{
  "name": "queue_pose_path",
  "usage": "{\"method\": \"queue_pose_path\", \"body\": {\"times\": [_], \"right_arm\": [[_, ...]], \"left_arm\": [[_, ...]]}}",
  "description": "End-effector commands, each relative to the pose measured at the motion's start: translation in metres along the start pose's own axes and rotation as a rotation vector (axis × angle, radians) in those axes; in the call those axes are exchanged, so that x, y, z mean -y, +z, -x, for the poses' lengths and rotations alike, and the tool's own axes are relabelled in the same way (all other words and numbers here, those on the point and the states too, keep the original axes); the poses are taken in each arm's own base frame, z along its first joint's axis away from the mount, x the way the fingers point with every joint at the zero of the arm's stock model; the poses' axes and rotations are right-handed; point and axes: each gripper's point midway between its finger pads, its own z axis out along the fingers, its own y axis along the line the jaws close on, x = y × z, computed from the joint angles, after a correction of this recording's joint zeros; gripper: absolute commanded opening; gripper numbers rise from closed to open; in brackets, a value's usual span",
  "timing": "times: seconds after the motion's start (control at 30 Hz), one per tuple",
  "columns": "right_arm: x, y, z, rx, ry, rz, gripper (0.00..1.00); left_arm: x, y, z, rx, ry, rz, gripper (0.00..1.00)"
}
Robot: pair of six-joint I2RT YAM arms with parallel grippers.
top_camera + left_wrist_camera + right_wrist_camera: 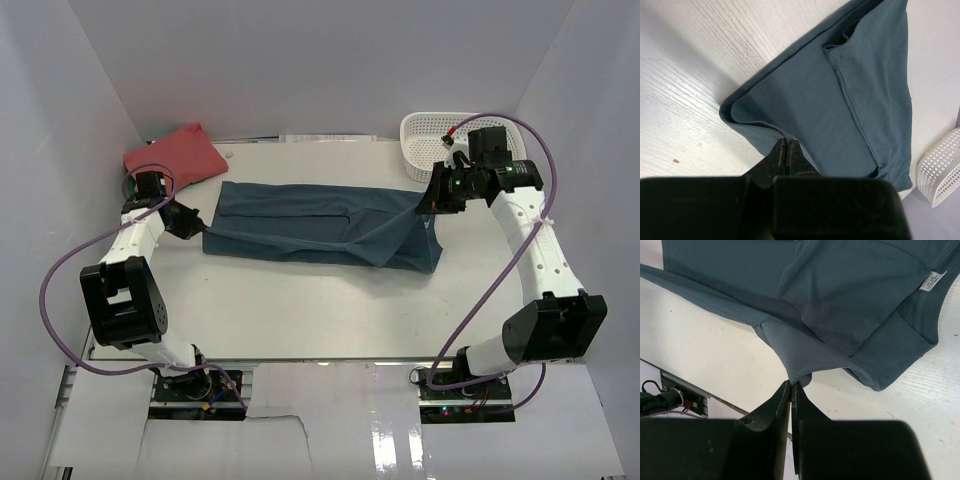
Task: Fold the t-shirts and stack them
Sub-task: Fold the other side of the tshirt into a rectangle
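The dark teal-blue t-shirt (310, 225) lies folded lengthwise across the middle of the table. My left gripper (197, 224) is shut on its left edge (765, 127), lifted above the table. My right gripper (428, 203) is shut on a corner of the shirt's right end (800, 376) and holds it lifted above the table, so a flap stretches up from the cloth. The white neck label (931, 281) shows in the right wrist view. The coral-red t-shirt (175, 157) lies folded at the back left corner.
A white plastic lattice basket (430, 140) stands at the back right, just behind my right gripper; it also shows in the left wrist view (940, 170). Grey walls enclose the table on three sides.
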Motion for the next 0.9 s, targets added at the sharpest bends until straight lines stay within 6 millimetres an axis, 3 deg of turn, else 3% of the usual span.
{"method": "queue_pose_path", "body": {"times": [0.0, 0.37, 0.87], "right_arm": [[-0.005, -0.004, 0.028, 0.077, -0.046, 0.029, 0.08], [0.006, 0.023, 0.047, 0.052, -0.033, 0.035, 0.08], [0.008, 0.028, 0.081, 0.09, -0.018, 0.049, 0.08]], "left_arm": [[0.014, -0.004, 0.015, 0.049, -0.001, -0.023, 0.0], [0.021, 0.009, 0.024, 0.051, 0.003, -0.009, 0.0], [0.046, 0.017, 0.036, 0.058, 0.014, -0.038, 0.0]]}}
